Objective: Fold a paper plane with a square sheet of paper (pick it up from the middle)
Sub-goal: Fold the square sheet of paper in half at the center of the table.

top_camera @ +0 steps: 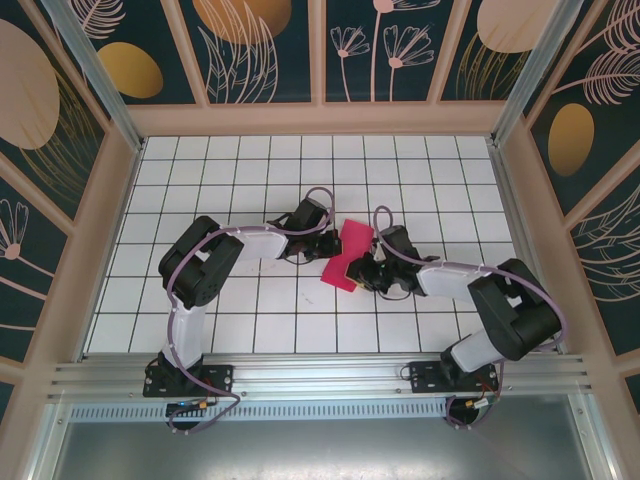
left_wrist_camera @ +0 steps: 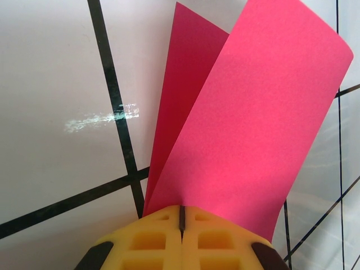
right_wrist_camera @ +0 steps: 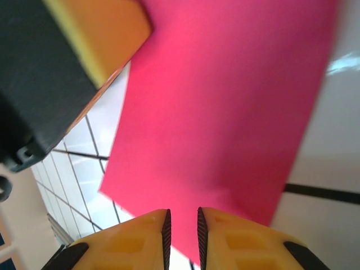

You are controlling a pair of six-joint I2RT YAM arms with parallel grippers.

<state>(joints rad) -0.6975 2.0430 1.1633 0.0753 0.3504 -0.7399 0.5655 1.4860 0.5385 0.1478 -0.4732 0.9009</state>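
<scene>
The right gripper [right_wrist_camera: 181,228] has its fingers narrowly parted, with the pink edge at their gap. The square sheet of paper [top_camera: 347,255], folded double, sits mid-table [top_camera: 200,180] between both grippers. The left gripper [left_wrist_camera: 181,222] is clamped on its fold.

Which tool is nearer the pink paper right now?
Left: the left tool is shut on an edge of the paper. The right tool straddles another edge, jaws slightly apart, seemingly not clamped.

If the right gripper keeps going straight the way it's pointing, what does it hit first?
The pink sheet of paper, almost at once: its near edge lies at the slightly parted fingertips of the right gripper, though exact depth is unclear.
</scene>
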